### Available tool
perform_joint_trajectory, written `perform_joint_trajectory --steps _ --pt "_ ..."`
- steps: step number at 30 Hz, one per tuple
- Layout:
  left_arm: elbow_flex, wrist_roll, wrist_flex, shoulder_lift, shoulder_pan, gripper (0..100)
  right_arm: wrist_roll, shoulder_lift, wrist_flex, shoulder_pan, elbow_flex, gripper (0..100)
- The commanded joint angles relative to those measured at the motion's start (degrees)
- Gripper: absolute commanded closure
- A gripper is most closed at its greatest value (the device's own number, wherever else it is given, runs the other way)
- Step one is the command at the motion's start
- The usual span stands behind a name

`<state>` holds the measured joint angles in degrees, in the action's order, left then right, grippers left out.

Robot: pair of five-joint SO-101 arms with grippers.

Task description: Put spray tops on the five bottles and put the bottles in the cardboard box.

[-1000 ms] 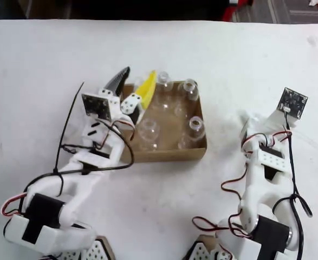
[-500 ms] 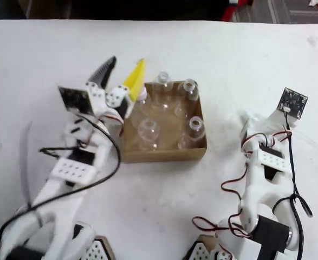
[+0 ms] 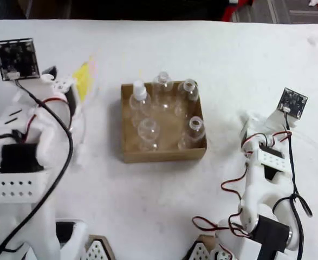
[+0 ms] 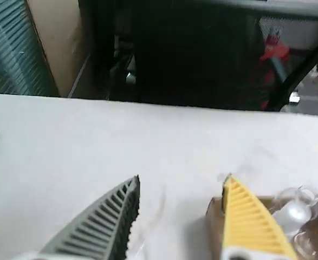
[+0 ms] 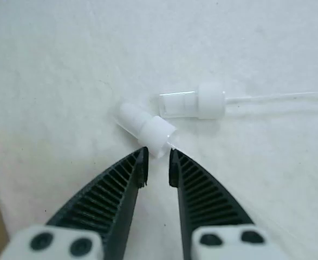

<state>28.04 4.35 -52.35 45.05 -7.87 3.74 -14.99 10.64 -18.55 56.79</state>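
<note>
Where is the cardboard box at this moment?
In the high view, the box stands at the middle of the table, with five bottles inside it.

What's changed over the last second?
The left gripper pulled back leftward from the far-left corner of the box, leaving a capped bottle standing in that corner. The right arm, the box and the other four bottles stayed put.

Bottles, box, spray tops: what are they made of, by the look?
Bottles: clear, glinting, see-through; plastic or glass, cannot tell.
Cardboard box: matte brown cardboard, plain walls.
Spray tops: smooth opaque white, likely plastic; one carries a clear cap.
</note>
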Motion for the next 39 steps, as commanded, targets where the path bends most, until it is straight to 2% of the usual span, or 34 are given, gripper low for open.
perform_joint_trajectory --steps 1,7,14,17,20,22,24,28,31,33,35,39 --pt "-5.3 -9.7 -10.3 -2.3 -1.5 76 -0.4 -0.2 -1.2 0.7 -1.9 95.0" --pt "-4.7 -19.4 -16.3 -3.9 -0.4 76 -0.4 -0.1 -1.3 0.7 -1.9 95.0" --pt "-3.5 -28.1 -18.5 -7.3 -7.8 76 -0.4 0.0 -1.3 0.7 -1.9 94.9" --pt "-4.6 -30.4 -19.1 -15.3 -11.9 77 -0.4 0.0 -1.3 0.7 -1.9 94.9" --pt "-7.6 -29.0 -20.2 -24.8 -16.7 77 -0.4 0.0 -1.3 0.7 -1.9 94.9" --pt "-11.0 -24.2 -23.5 -30.7 -19.3 77 -0.4 0.0 -1.4 0.7 -1.9 94.9" --pt "-15.3 -16.3 -27.5 -35.3 -21.1 77 -0.4 0.0 -1.4 0.7 -1.9 94.9" --pt "-26.3 7.7 -38.2 -40.8 -21.1 76 -0.4 0.0 -1.4 0.8 -1.9 94.9" --pt "-34.0 28.6 -44.8 -43.8 -17.5 76 -0.4 0.0 -1.4 0.8 -1.9 94.9" --pt "-37.2 40.1 -46.2 -46.1 -14.1 76 -0.4 0.0 -1.4 0.8 -1.9 94.9" --pt "-38.1 45.5 -45.8 -49.1 -10.9 76 -0.4 0.0 -1.4 0.8 -1.9 94.9" --pt "-38.4 45.8 -41.8 -57.3 -7.3 76 -0.5 0.0 -1.4 0.8 -1.9 94.9"
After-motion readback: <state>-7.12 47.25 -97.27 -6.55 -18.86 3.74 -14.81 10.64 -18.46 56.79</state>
